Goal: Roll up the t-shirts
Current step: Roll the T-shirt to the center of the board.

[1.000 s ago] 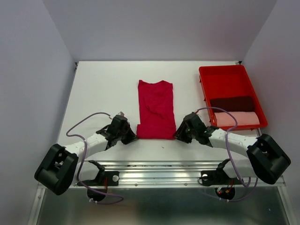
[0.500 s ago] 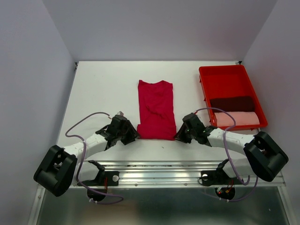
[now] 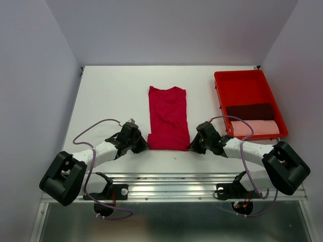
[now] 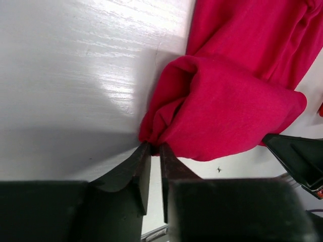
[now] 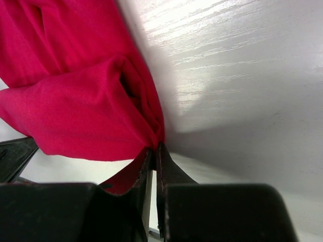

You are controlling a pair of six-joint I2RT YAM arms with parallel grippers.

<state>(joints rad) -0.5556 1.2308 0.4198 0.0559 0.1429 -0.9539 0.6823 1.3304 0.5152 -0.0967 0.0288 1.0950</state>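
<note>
Inside tray [image 3: 242,88]: maroon t-shirt [image 3: 250,111], pink t-shirt [image 3: 254,128]; left and right jaws pinch crimson t-shirt [image 3: 167,117].

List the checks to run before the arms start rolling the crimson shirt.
1. Right gripper at the crimson t-shirt's near corner, jaws closed on the hem: ok.
2. Left gripper at the other near corner, slit showing between its jaws, grip: cannot tell.
3. Shirt folded into a narrow strip: ok.
4. Red tray stands apart from the shirt: ok.
5. Near hem curled over at both corners: ok.
</note>
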